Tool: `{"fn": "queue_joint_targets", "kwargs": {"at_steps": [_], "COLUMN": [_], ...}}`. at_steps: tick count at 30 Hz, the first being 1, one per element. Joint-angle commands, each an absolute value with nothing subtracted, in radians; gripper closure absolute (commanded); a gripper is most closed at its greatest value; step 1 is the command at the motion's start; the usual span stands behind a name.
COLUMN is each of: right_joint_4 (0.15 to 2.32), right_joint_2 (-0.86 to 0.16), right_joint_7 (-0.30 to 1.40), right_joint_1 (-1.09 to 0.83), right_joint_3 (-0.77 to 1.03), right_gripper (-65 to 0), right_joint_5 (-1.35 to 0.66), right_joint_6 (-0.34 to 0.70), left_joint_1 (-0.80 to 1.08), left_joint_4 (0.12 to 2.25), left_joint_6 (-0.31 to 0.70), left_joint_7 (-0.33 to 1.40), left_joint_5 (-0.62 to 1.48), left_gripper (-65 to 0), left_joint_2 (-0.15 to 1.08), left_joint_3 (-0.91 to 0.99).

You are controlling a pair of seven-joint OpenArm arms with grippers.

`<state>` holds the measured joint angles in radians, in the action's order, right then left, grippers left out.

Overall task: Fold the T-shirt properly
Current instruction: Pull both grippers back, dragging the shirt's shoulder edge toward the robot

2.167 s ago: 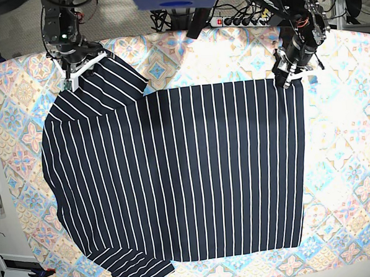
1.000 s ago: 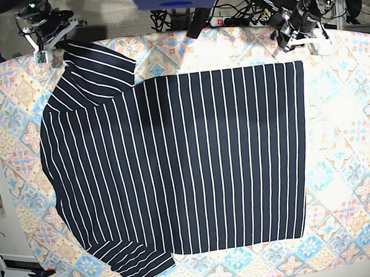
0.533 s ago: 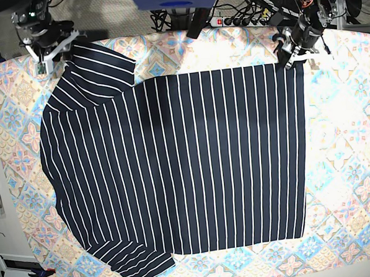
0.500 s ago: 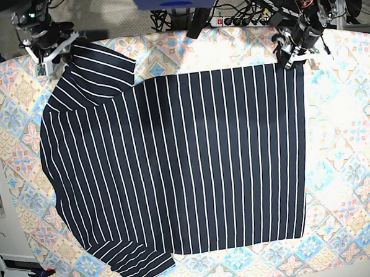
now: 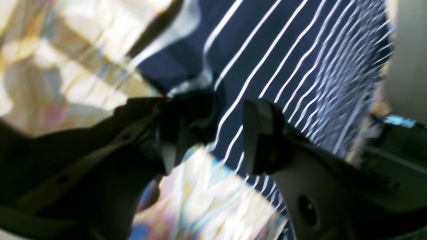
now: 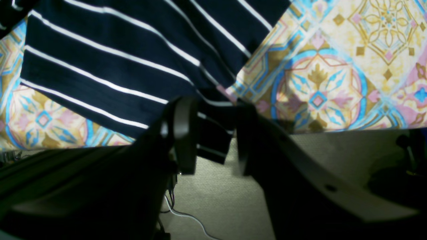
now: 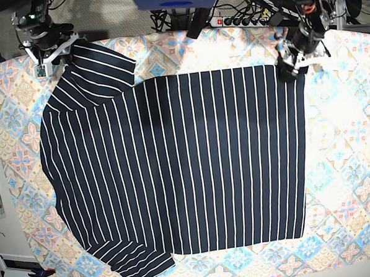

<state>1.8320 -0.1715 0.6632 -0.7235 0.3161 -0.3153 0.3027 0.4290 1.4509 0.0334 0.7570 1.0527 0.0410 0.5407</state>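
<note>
Soft cloth like this will bend and flop, so the T-shirt point(image 7: 174, 164) is likely light and easy to lift, but it will sag and wrinkle if only one spot is pinched. Good places to take hold look like the corners and edges, two at a time, so the cloth stays flat while it is folded over. It is very dark blue, almost black, with thin white stripes spaced evenly. It lies spread flat on the tablecloth point(image 7: 354, 167), which has pale diamond tiles in blue, pink and yellow. One short sleeve points to the far corner on the base view's left, and the other sleeve sits at the near edge. The left gripper point(image 5: 205, 133) is at the shirt's far corner on the base view's right; its jaws stand apart, with a bit of dark cloth bunched against one finger, and I cannot tell if it is holding it. The right gripper point(image 6: 213, 133) is at the far sleeve's edge, where the cloth hangs a little over the table edge; its jaws are partly apart with the sleeve hem between them, not squeezed
</note>
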Motion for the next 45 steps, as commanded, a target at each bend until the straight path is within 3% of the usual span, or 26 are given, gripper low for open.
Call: {"fn": "queue_joint_targets", "kwargs": {"at_steps": [1, 7, 13, 25, 27, 35, 37, 42, 45], "right_joint_4": [1.847, 1.847, 1.845, 1.845, 1.839, 1.748, 1.725, 1.684, 1.666], "right_joint_2": [-0.179, -0.179, -0.179, -0.177, -0.176, -0.185, -0.185, -0.185, -0.185], "right_joint_7": [0.647, 0.647, 0.647, 0.746, 0.746, 0.82, 0.819, 0.82, 0.82], "right_joint_1": [-0.731, -0.731, -0.731, -0.664, -0.661, -0.608, -0.607, -0.581, -0.581], "right_joint_3": [0.321, 0.323, 0.32, 0.325, 0.325, 0.328, 0.326, 0.326, 0.326], "right_gripper": [-19.2, -19.3, -19.5, -20.2, -24.2, -50.3, -53.4, -50.2, -42.6], "right_joint_5": [-0.318, -0.318, -0.318, -0.32, -0.325, -0.529, -0.535, -0.533, -0.535], "right_joint_6": [0.302, 0.302, 0.302, 0.302, 0.302, 0.302, 0.302, 0.302, 0.302], "left_joint_1": [0.424, 0.392, 0.392, 0.401, 0.401, 0.401, 0.401, 0.401, 0.401], "left_joint_4": [1.428, 1.422, 1.422, 1.422, 1.422, 1.422, 1.422, 1.422, 1.422], "left_joint_6": [-0.005, -0.005, -0.004, -0.004, -0.004, -0.004, -0.004, -0.004, -0.004], "left_joint_7": [0.788, 0.794, 0.796, 0.796, 0.796, 0.796, 0.796, 0.796, 0.796], "left_joint_5": [1.007, 1.012, 1.012, 1.012, 1.012, 1.012, 1.012, 1.01, 1.009], "left_gripper": [-31.4, -28.5, 0.0, 0.0, 0.0, 0.0, 0.0, 0.0, 0.0], "left_joint_2": [0.035, 0.035, 0.035, 0.035, 0.035, 0.035, 0.035, 0.036, 0.036], "left_joint_3": [0.532, 0.526, 0.526, 0.526, 0.526, 0.526, 0.526, 0.526, 0.526]}}
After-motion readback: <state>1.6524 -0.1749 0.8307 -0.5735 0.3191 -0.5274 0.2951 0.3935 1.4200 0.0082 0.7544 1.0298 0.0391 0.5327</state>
